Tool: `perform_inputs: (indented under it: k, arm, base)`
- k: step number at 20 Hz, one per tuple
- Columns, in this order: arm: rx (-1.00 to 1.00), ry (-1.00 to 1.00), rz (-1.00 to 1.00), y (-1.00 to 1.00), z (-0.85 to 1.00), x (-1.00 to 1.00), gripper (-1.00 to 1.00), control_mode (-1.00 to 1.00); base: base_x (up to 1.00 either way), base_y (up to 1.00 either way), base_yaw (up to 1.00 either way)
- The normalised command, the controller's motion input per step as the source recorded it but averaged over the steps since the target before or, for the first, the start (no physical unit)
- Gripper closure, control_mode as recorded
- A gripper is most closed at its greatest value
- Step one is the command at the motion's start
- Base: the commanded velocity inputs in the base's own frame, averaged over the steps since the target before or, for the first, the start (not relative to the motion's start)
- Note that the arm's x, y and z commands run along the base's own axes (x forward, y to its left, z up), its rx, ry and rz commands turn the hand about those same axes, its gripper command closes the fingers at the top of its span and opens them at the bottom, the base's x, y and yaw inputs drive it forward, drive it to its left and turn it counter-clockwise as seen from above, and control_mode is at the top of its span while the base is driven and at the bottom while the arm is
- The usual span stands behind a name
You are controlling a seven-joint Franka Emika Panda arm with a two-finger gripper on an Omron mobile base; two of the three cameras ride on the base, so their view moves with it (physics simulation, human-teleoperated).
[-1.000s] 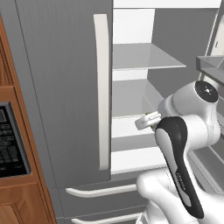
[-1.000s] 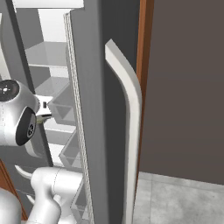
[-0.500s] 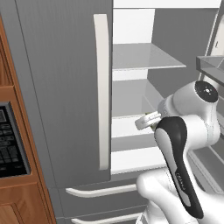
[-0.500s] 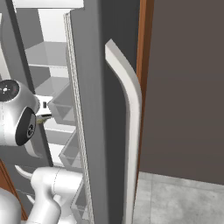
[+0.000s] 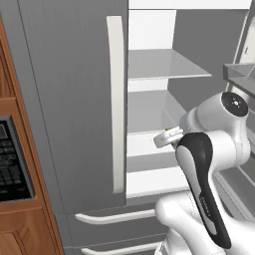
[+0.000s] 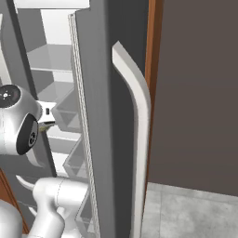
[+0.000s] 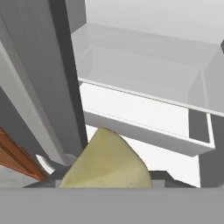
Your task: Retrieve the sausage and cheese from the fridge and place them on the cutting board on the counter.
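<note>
The cheese [image 7: 107, 162], a pale yellow-green wedge, is sitting at the bottom of the hand view right between the fingers, which are partly closed around it and are holding it; the finger tips themselves are mostly hidden behind the chunk. The fridge [image 5: 69, 99] is standing open on its right half: in the left base view its closed left door with the long white handle [image 5: 115, 104] is filling the left side, and the white inner shelves [image 5: 164, 67] are showing beside it. The arm [image 5: 209, 169] is standing in front of the open compartment and is covering the lower shelves there. In the right base view the open right door [image 6: 97, 116] is seen edge-on, with its curved white handle [image 6: 139, 130] close to the camera, and it is blocking most of the fridge interior. In the hand view a clear bin inside the fridge is lying ahead of the cheese, and a grey door edge [image 7: 43, 78] is running down on the left, just beside it. A brown wooden cabinet with a dark keypad panel [image 5: 12, 159] is standing left of the fridge
</note>
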Motion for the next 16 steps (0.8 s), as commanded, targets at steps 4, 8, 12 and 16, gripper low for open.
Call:
perform_inputs:
  k: [4, 8, 12, 16]
  arm:
    - [0.00, 0.00, 0.00, 0.00, 0.00, 0.00, 1.00, 1.00]
    - [0.00, 0.00, 0.00, 0.00, 0.00, 0.00, 1.00, 1.00]
    - [0.00, 0.00, 0.00, 0.00, 0.00, 0.00, 1.00, 1.00]
    - [0.00, 0.00, 0.00, 0.00, 0.00, 0.00, 1.00, 1.00]
  base:
    - [-0.61, 0.04, -0.04]
    - [-0.68, 0.30, 0.00]
    - [-0.13, 0.74, 0.27]
    - [-0.17, 0.43, 0.64]
